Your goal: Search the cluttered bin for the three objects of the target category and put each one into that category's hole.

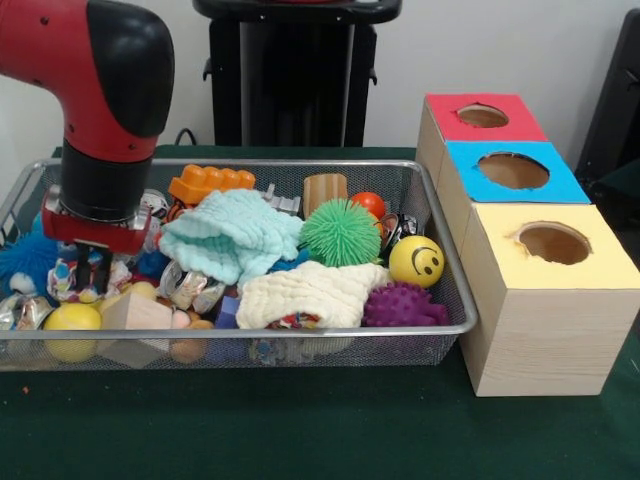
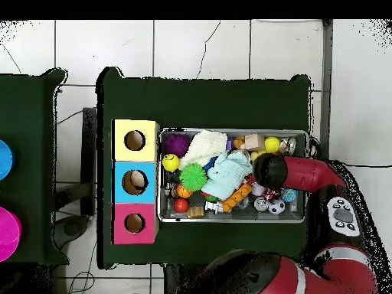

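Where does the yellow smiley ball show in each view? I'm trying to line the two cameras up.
Front view: the yellow smiley ball lies at the bin's right end, beside the purple spiky ball.
Overhead view: the ball lies at the bin's left end, nearest the yellow-topped box.
Shared landmark: the yellow-topped box.

I can read no words, brands or numbers anywhere from here. The one sign I make out is a black smiley face drawn on the yellow ball (image 1: 416, 261) lying in the bin (image 1: 455, 330), towards the end by the boxes. Some small printed wrappers in the clutter carry markings, but they are too small for me to read.
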Robot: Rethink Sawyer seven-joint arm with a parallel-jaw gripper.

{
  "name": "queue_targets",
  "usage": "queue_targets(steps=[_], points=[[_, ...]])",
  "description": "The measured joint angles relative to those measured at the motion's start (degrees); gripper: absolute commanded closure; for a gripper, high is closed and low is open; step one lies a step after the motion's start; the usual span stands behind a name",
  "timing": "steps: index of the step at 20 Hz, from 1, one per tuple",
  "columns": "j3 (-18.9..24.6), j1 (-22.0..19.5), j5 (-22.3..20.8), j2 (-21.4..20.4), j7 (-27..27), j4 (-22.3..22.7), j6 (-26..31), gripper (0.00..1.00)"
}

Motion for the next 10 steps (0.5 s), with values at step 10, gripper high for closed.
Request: queue_targets(steps=[10], points=[[-1.94,1.66,-0.9,-0.37,0.0,1.65,-7.18,1.0]])
